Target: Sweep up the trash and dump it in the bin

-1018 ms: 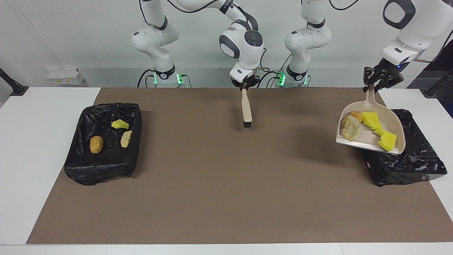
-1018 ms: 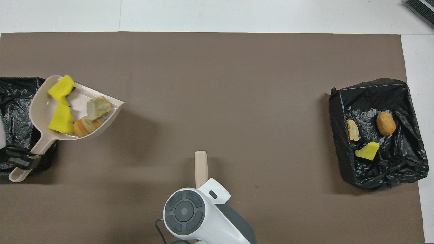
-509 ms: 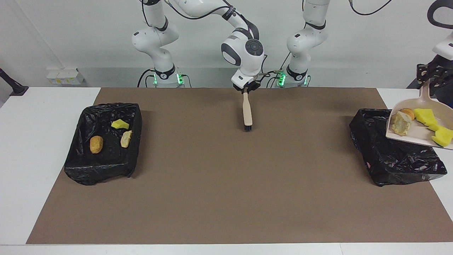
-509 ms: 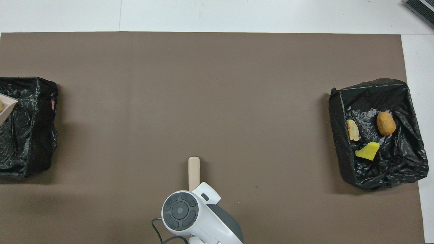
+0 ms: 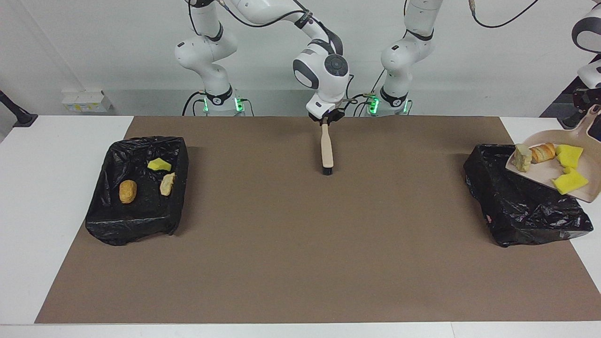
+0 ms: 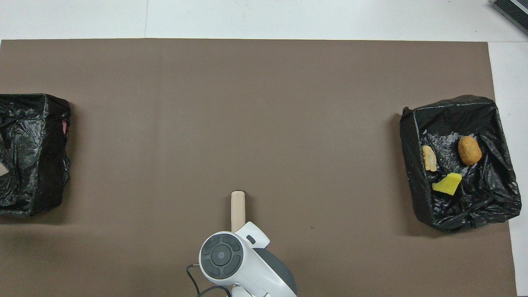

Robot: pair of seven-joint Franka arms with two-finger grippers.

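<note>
Left pincer [image 5: 592,109] clamps the dustpan [image 5: 544,176] of four scraps [image 5: 569,180] tilted over the bin [image 5: 521,211]; overshooting its outer rim risks spillage onto the worktop [image 5: 300,263]; right pincer [image 5: 325,119], low over the mat, is opening to release the brush [image 5: 327,150].

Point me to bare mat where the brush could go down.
Free: the whole brown mat between the two black-bagged bins, apart from the beige-handled brush at the right claw mid-table, close to the robots. Crowded: the left arm's end, where the left claw holds the loaded beige dustpan over that bin.
</note>
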